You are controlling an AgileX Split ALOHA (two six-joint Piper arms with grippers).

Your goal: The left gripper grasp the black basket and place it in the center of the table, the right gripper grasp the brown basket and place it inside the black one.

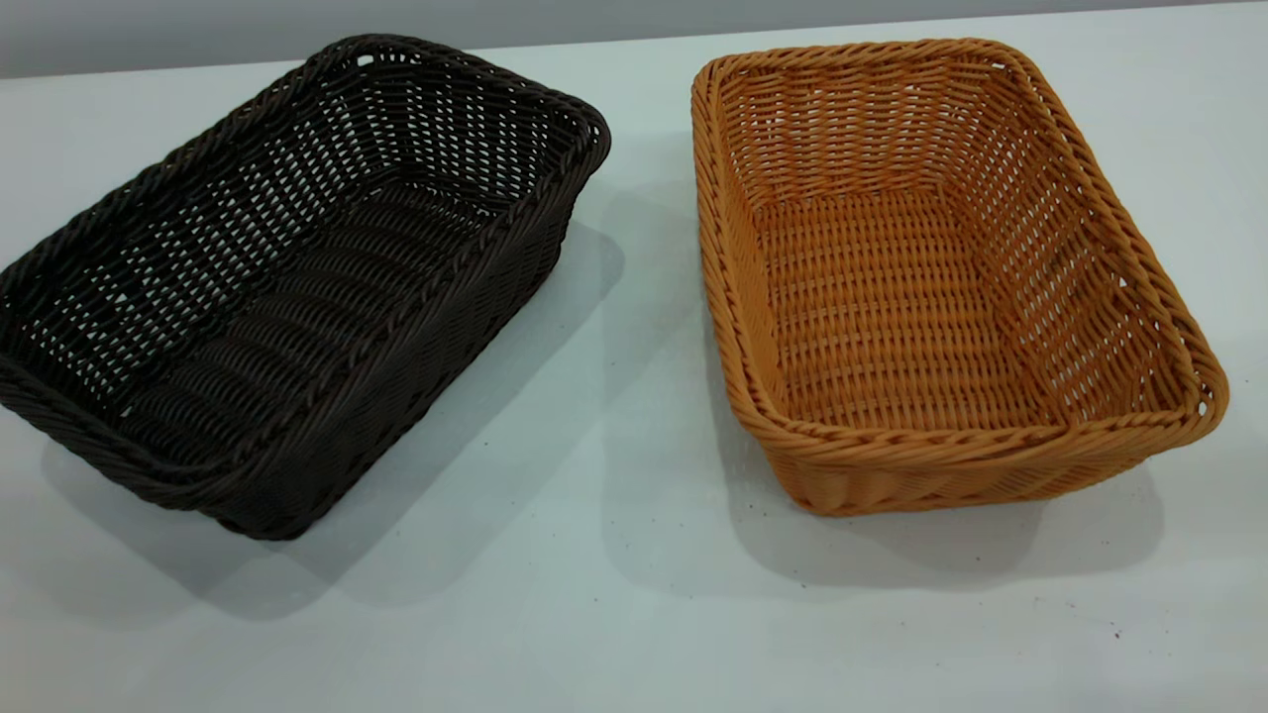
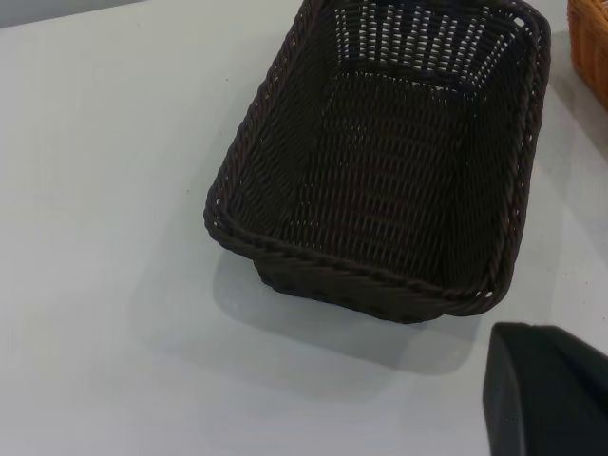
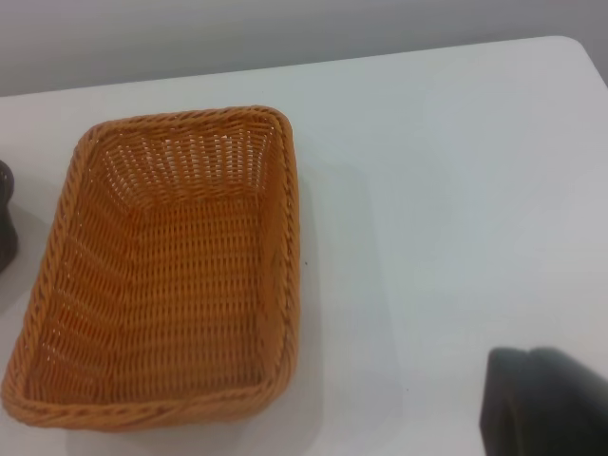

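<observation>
The black basket (image 1: 297,287) stands empty on the left of the white table (image 1: 614,594), turned at an angle. It shows in the left wrist view (image 2: 389,161). The brown basket (image 1: 941,277) stands empty on the right, apart from the black one, and shows in the right wrist view (image 3: 171,275). Neither arm shows in the exterior view. Only a black part of the left gripper (image 2: 551,394) shows at the corner of its wrist view, clear of the black basket. A like black part of the right gripper (image 3: 546,404) shows beside the brown basket, apart from it.
A strip of bare table separates the two baskets. The table's far edge meets a grey wall (image 1: 198,30). A rounded table corner (image 3: 570,47) lies beyond the brown basket. A corner of the brown basket (image 2: 589,38) shows in the left wrist view.
</observation>
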